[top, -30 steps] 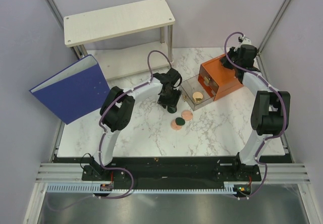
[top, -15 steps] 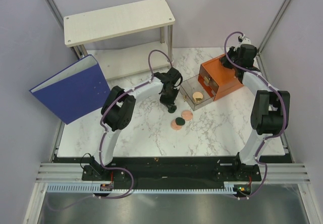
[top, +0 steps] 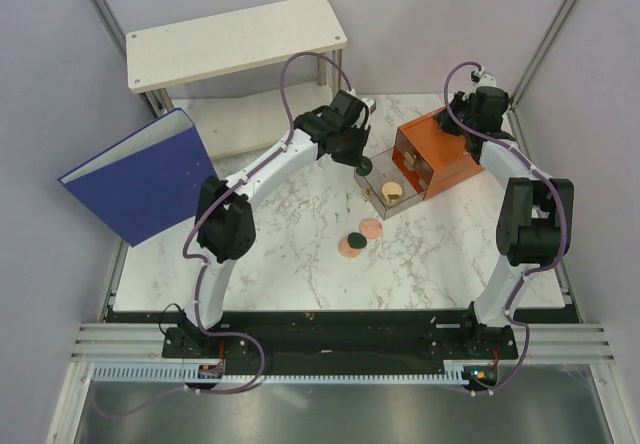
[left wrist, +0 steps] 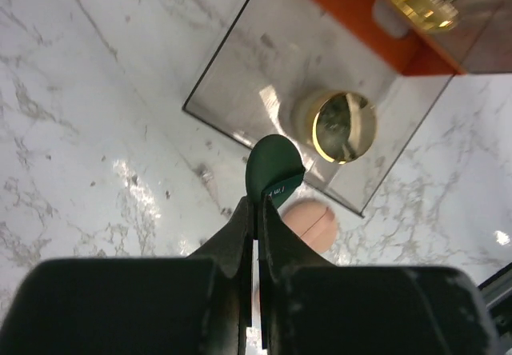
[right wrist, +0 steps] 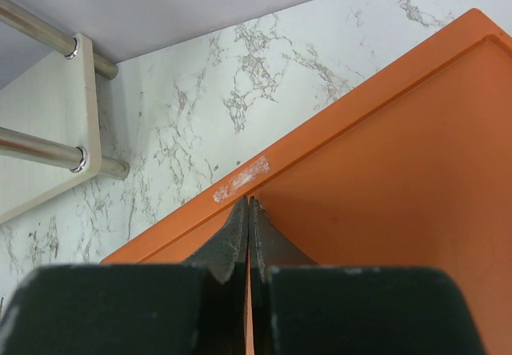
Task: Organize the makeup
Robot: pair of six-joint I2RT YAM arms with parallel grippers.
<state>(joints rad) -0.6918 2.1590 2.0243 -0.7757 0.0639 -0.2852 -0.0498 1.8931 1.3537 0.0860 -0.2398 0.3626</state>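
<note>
My left gripper (left wrist: 260, 201) is shut on a dark green disc (left wrist: 274, 171), held on edge above the front left part of the clear drawer (left wrist: 240, 67). A round gold jar (left wrist: 342, 125) stands inside that drawer. Seen from the top camera, the left gripper (top: 354, 156) hangs over the drawer (top: 373, 176), with the gold jar (top: 392, 192) in it. On the marble lie a second dark green disc (top: 354, 239) and two peach-pink discs (top: 371, 227) (top: 349, 250). My right gripper (right wrist: 250, 205) is shut and empty, just over the orange box's top (right wrist: 400, 171).
The orange box with drawers (top: 440, 144) stands at the back right, its clear drawer pulled out to the front left. A big blue binder (top: 140, 176) leans at the left. A white shelf (top: 235, 39) stands at the back.
The left gripper shut on a dark green disc on the marble, lifted it, and carried it back and right to above the clear drawer. The right arm has not moved.
</note>
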